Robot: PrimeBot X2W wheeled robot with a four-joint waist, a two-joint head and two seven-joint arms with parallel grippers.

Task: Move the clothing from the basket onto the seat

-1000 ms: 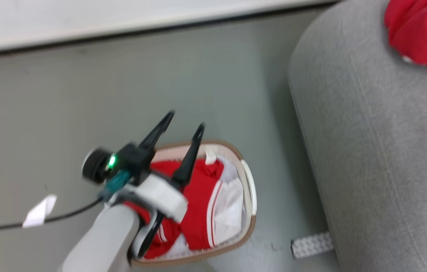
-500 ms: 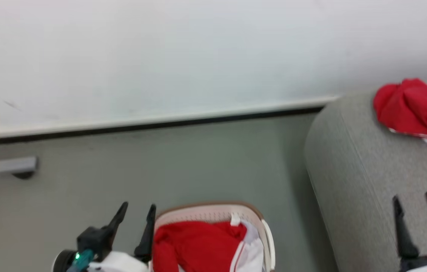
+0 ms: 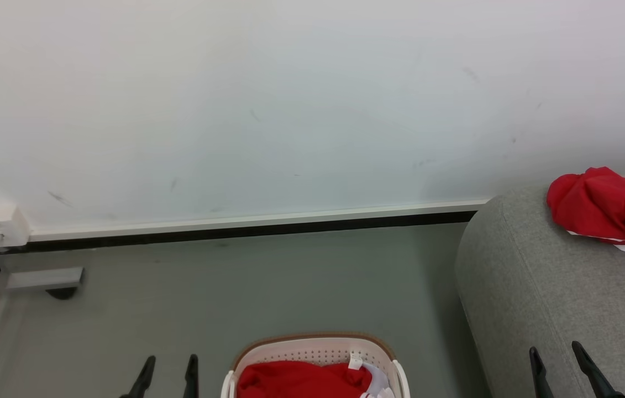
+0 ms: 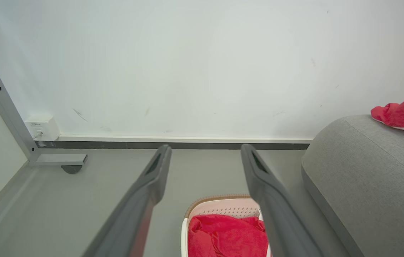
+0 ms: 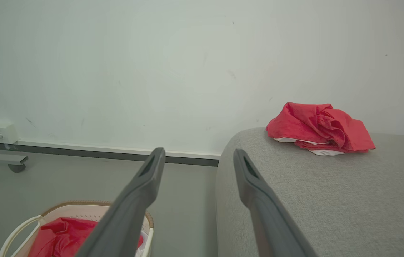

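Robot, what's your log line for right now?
left claw: open, empty | right claw: open, empty | red clothes: in basket | other red clothes: on sofa

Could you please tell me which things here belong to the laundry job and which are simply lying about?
Job: red clothing in the basket; grey seat; second red garment already on it.
Bystanders: white wall box; grey frame foot.

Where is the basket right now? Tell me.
In the head view the basket sits on the floor at bottom centre, right of the left pincer and left of the grey seat, with red clothing inside it.
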